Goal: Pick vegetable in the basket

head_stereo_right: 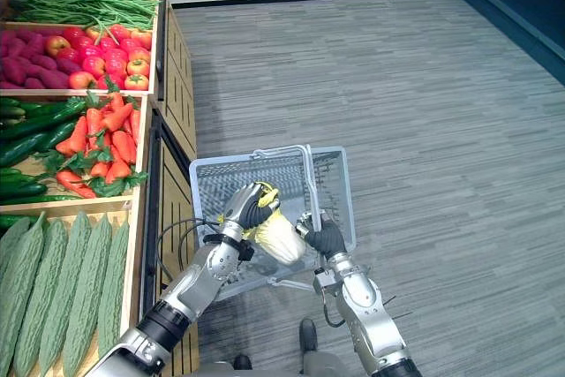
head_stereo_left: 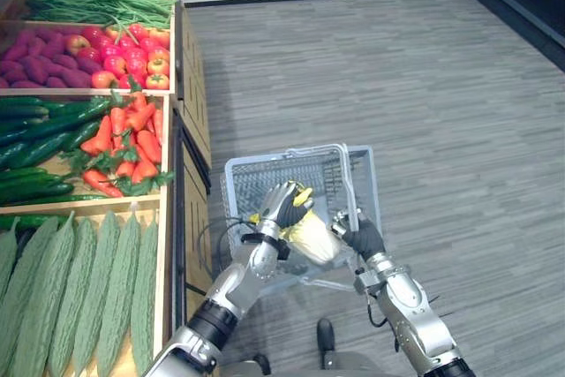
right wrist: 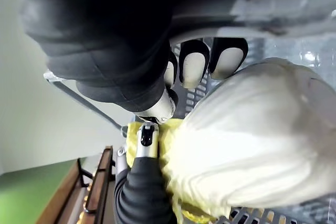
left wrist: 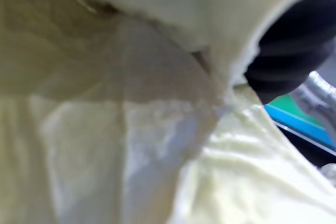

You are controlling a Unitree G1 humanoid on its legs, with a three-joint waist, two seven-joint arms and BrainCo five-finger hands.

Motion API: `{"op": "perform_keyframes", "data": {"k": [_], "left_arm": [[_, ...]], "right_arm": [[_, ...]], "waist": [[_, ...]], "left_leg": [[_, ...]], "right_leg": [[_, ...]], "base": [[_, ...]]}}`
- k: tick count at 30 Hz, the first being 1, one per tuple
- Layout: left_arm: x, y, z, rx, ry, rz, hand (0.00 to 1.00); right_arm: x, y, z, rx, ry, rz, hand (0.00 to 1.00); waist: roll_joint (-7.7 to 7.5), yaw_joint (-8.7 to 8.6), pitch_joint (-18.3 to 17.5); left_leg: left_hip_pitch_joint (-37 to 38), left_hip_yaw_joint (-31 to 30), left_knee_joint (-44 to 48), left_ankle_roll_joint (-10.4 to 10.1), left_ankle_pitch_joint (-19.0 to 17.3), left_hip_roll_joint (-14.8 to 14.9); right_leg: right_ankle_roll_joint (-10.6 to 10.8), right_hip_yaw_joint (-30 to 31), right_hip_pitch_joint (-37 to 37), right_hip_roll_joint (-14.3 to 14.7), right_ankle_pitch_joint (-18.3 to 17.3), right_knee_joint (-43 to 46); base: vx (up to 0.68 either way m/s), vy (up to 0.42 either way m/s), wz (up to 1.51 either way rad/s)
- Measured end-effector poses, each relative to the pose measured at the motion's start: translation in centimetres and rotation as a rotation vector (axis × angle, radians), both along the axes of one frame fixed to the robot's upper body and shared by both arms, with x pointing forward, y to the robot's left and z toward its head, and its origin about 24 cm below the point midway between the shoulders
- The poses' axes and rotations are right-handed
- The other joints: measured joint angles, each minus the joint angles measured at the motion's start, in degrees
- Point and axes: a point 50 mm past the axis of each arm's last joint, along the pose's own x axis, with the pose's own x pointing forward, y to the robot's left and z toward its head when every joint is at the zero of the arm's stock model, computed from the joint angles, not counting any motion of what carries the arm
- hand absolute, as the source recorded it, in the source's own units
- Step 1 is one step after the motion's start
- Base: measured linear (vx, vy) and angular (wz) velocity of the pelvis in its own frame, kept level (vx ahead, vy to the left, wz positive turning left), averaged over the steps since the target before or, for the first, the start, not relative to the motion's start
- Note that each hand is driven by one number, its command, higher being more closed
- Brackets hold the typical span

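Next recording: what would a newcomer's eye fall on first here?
The left hand is curled round a pale cabbage over the grey basket, which the right hand grips by its handle. To the robot's left, wooden crates hold bright orange carrots and, nearest, long green bitter gourds.

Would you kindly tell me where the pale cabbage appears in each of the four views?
Left eye view: cabbage low centre, in the left robot hand, over the grey basket.
Right eye view: cabbage low centre, same grasp.
Left wrist view: its pale leaves, right against the camera.
Right wrist view: lower right, by the right robot hand.
Shared landmark: the basket under the cabbage.
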Motion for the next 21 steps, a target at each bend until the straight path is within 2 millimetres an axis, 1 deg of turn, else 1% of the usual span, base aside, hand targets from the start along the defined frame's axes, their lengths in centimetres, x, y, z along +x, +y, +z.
{"op": "perform_keyframes", "data": {"k": [2, 5, 8, 10, 13, 15, 19, 21], "left_arm": [[0.0, -0.2, -0.2, 0.026, 0.002, -0.008, 0.0], [-0.1, -0.5, -0.2, 0.023, 0.002, -0.014, 0.0], [-0.1, -0.5, -0.3, 0.019, 0.005, -0.012, 0.0], [-0.6, -0.6, -0.4, -0.013, 0.016, -0.008, 0.0], [-2.0, -1.0, -0.8, -0.106, 0.055, -0.012, 0.0], [-2.9, -1.0, -1.5, -0.186, 0.115, -0.008, 0.0], [-3.9, -0.6, -2.3, -0.249, 0.178, 0.012, 0.0], [-4.2, -0.6, -2.2, -0.282, 0.193, 0.005, 0.0]], "right_arm": [[-0.4, 0.6, -0.3, -0.005, 0.015, 0.054, 1.0], [-0.9, 1.3, -0.7, 0.009, 0.034, 0.085, 1.0], [-1.3, 1.5, -0.9, 0.029, 0.047, 0.076, 1.0], [-1.2, 1.7, -0.7, 0.034, 0.039, 0.053, 1.0], [-1.0, 1.2, -0.7, 0.045, 0.041, -0.031, 1.0], [-0.6, 0.2, -0.6, 0.044, 0.033, -0.127, 1.0], [-0.3, -0.6, -0.5, 0.021, 0.026, -0.206, 1.0], [-0.3, -1.3, -0.6, -0.007, 0.022, -0.243, 1.0]], "waist": [[-0.45, -0.26, 0.03], [-0.5, -0.29, 0.05], [-0.5, -0.24, 0.05], [-0.49, -0.18, 0.05], [-0.48, -0.04, 0.06], [-0.47, 0.21, 0.06], [-0.43, 0.21, 0.08], [-0.42, 0.24, 0.07]], "left_leg": [[-0.12, 0.0, 0.02, -0.01, 0.0, 0.03], [-0.46, 0.06, 0.04, -0.01, -0.01, -0.01], [-0.45, 0.05, 0.0, -0.01, -0.01, 0.0], [-0.31, 0.05, -0.05, -0.01, -0.01, -0.01], [0.1, -0.07, -0.14, 0.0, -0.01, -0.01], [0.21, -0.38, -0.15, 0.0, 0.0, -0.1], [0.99, -0.79, -0.23, 0.01, 0.01, -0.14], [1.04, -1.2, -0.24, 0.01, 0.01, -0.19]], "right_leg": [[0.0, 0.09, -0.14, 0.05, 0.0, 0.0], [0.0, 0.18, -0.48, 0.03, 0.0, 0.0], [0.0, 0.16, -0.48, 0.04, 0.0, 0.0], [0.01, 0.15, -0.36, 0.03, 0.01, 0.0], [0.01, 0.03, 0.03, 0.03, 0.0, 0.0], [0.01, -0.26, 0.27, -0.1, 0.0, 0.0], [0.04, -0.49, 1.18, -0.16, -0.02, -0.01], [0.14, -0.7, 1.43, -0.26, -0.09, -0.01]], "base": [[-0.04, -0.008, -0.02], [0.0, 0.0, 0.0], [0.0, 0.0, 0.0], [0.0, 0.0, 0.0], [0.0, 0.006, 0.01], [-0.01, 0.021, 0.07], [-0.02, 0.015, 0.06], [-0.03, 0.014, 0.1]]}}
